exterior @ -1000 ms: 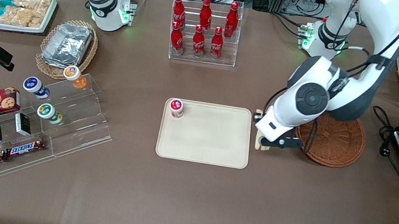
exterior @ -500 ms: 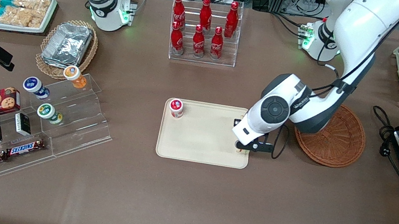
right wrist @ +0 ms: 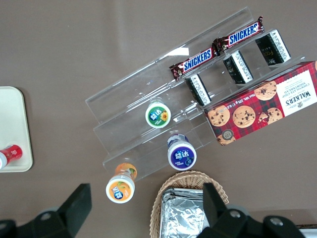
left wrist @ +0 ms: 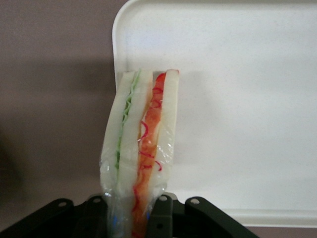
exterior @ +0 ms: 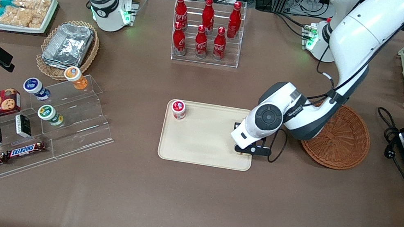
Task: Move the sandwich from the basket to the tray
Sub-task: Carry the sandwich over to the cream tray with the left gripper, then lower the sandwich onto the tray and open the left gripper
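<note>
left gripper (left wrist: pixel 132 213): clenched on clear-wrapped triangular white-bread sandwich (left wrist: pixel 141 144), held over a corner of the flat beige rectangular tray (exterior: pixel 196 146), beside the reddish-brown wicker basket (exterior: pixel 342 142).

sandwich (left wrist: pixel 141 148) base hidden between fingers (left wrist: pixel 161 218), gripper (exterior: pixel 244 149) seemingly masked by arm

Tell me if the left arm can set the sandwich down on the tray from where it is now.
Probably yes. The gripper, shut on the sandwich, hangs over the tray at its basket-side edge, with bare tray beneath; the small red-lidded cup stands well clear.
</note>
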Controlling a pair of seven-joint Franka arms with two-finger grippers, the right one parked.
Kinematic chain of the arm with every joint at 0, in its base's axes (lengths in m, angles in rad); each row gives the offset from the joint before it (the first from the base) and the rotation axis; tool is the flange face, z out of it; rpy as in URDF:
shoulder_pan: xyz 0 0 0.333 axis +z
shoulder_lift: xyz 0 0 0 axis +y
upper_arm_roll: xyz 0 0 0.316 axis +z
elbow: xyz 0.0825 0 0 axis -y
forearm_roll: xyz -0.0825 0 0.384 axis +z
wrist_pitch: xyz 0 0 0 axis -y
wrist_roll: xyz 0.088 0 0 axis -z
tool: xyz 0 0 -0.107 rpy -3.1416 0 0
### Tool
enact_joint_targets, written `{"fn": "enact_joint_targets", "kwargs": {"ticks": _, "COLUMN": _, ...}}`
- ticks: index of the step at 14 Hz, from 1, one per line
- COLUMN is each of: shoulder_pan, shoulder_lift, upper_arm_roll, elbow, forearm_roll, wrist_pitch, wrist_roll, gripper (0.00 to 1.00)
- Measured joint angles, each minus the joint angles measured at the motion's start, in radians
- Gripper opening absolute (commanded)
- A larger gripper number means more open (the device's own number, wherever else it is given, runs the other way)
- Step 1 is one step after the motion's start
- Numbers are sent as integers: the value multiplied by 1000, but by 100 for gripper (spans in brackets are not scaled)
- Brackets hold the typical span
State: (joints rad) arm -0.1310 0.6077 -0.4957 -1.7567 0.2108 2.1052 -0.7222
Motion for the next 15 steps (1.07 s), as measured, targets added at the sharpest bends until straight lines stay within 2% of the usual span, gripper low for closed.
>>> {"fn": "enact_joint_targets", "kwargs": {"ticks": 3, "shoulder_pan": -1, "shoulder_lift": 23, "upper_arm_roll": 0, "elbow": 2, "forearm_roll": 24, "wrist_pitch": 25, "wrist_roll": -20, "gripper": 23}}
{"fn": "enact_joint_targets", "kwargs": {"ticks": 4, "shoulder_pan": -2, "shoulder_lift": 28, "upper_arm_roll": 0, "elbow": 4, "forearm_roll": 25, "wrist_pitch": 28, "wrist_roll": -21, "gripper": 27}}
{"fn": "enact_joint_targets", "kwargs": {"ticks": 5, "shoulder_pan": -2, "shoulder_lift": 31, "upper_arm_roll": 0, "elbow": 6, "forearm_roll": 26, "wrist_pitch": 30, "wrist_roll": -23, "gripper": 41}}
{"fn": "enact_joint_targets", "kwargs": {"ticks": 6, "shoulder_pan": -3, "shoulder_lift": 32, "upper_arm_roll": 0, "elbow": 8, "forearm_roll": 27, "wrist_pitch": 32, "wrist_roll": -23, "gripper": 77}}
{"fn": "enact_joint_targets", "kwargs": {"ticks": 7, "shoulder_pan": -3, "shoulder_lift": 32, "upper_arm_roll": 0, "elbow": 8, "forearm_roll": 27, "wrist_pitch": 33, "wrist_roll": -24, "gripper": 100}}
{"fn": "enact_joint_targets", "kwargs": {"ticks": 15, "shoulder_pan": -5, "shoulder_lift": 33, "upper_arm_roll": -1, "elbow": 23, "forearm_roll": 31, "wrist_pitch": 33, "wrist_roll": -42, "gripper": 100}}
